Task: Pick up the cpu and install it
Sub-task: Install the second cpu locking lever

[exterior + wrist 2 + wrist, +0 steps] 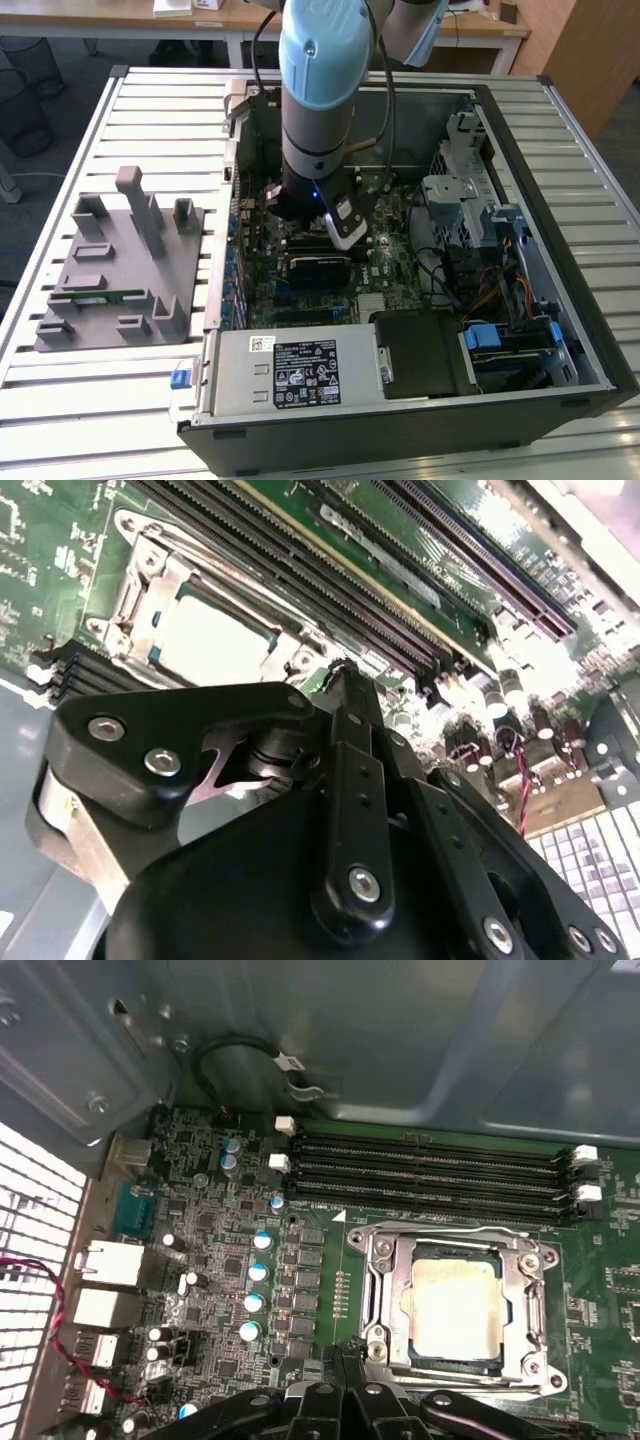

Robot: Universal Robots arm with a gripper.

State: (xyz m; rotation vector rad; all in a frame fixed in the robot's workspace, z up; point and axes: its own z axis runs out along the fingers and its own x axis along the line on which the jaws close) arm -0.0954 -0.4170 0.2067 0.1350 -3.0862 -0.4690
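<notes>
The cpu (455, 1305), a pale silvery square chip, lies flat in the metal socket frame (380, 1250) on the green motherboard; the second wrist view shows the cpu (215, 640) too. My gripper (345, 1360) hangs just beside the socket's edge, its black fingers pressed together with nothing between them. In the second wrist view the gripper (340, 670) tapers to a closed tip a little off the chip. The arm (320, 100) reaches down into the open computer case.
Black memory slots (430, 1175) run along the socket's far side. The case wall (400, 1040) stands behind them. A power supply (300, 370) and drive cage (470, 200) crowd the case. A grey fixture (120, 270) with a green memory stick (100, 297) sits at the exterior view's left.
</notes>
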